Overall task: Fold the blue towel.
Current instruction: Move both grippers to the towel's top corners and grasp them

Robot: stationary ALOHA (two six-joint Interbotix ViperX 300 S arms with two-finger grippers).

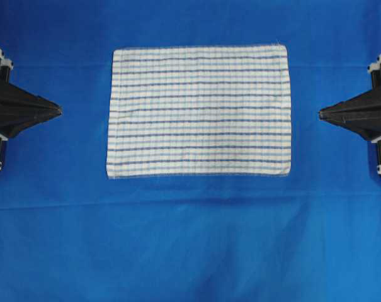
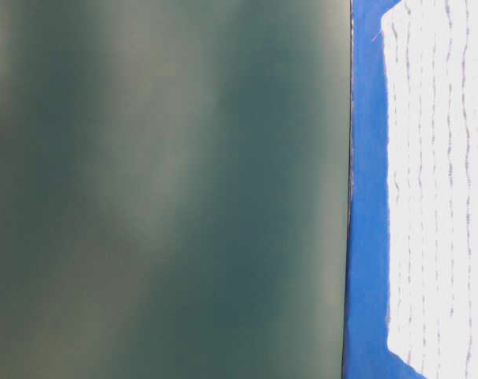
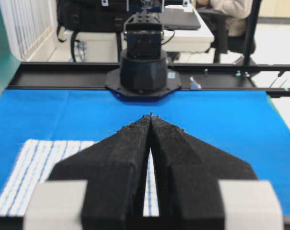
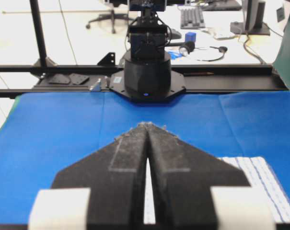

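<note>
Fold not yet begun: towel (image 1: 199,111) is laid flat, unfolded, centre of overhead view on blue-covered table (image 1: 190,245). Left end effector (image 1: 56,111) and right end effector (image 1: 322,114) are pressed together, empty, at frame's side edges, well apart from towel. Next: tips must be spread, then an edge or corners pinched.

Overhead cam straight down over bench (image 1: 190,251), table-level cam close, turned sideways along bench edge, mostly blurred dark panel (image 2: 167,189), wrist cams low behind each hand, facing opposite arm's base, all share blue towel (image 1: 199,111).
</note>
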